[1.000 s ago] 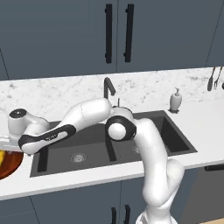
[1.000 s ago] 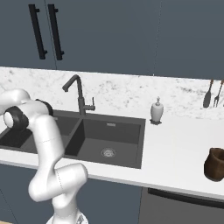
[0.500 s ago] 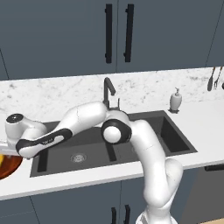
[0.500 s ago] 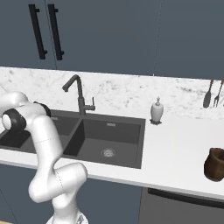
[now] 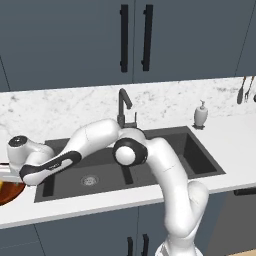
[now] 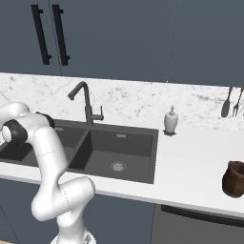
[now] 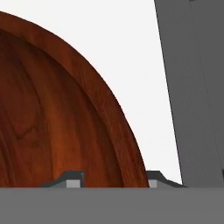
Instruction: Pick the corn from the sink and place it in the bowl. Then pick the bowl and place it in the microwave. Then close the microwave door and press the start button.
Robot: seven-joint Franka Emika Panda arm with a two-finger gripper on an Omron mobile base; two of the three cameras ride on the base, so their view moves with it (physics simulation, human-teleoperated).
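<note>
We see our arm reaching far out to the left across the sink (image 5: 150, 165), its hand low over the white counter (image 5: 100, 205) beside the left basin, where the reddish-brown bowl (image 5: 10, 192) sits at the edge of the left base view. In the hand view the bowl (image 7: 57, 122) lies close beneath us, its thick rim curving down between our two dark finger tips: our gripper (image 7: 114, 179) straddles that rim, one tip (image 7: 72, 178) over the glossy inside and the other (image 7: 155, 178) outside over the counter. The tips stand partly apart with the rim between them, but we cannot tell whether they press on the wood or stand free of it. A yellow-orange patch in the bowl in the left base view may be the corn (image 5: 2, 186), though it is too small for us to be sure. From the right base view we see the dark faucet (image 6: 83, 102) behind the sink, a white soap bottle (image 6: 170, 121) near the right basin, and a brown jar (image 6: 235, 179) well apart to the right
</note>
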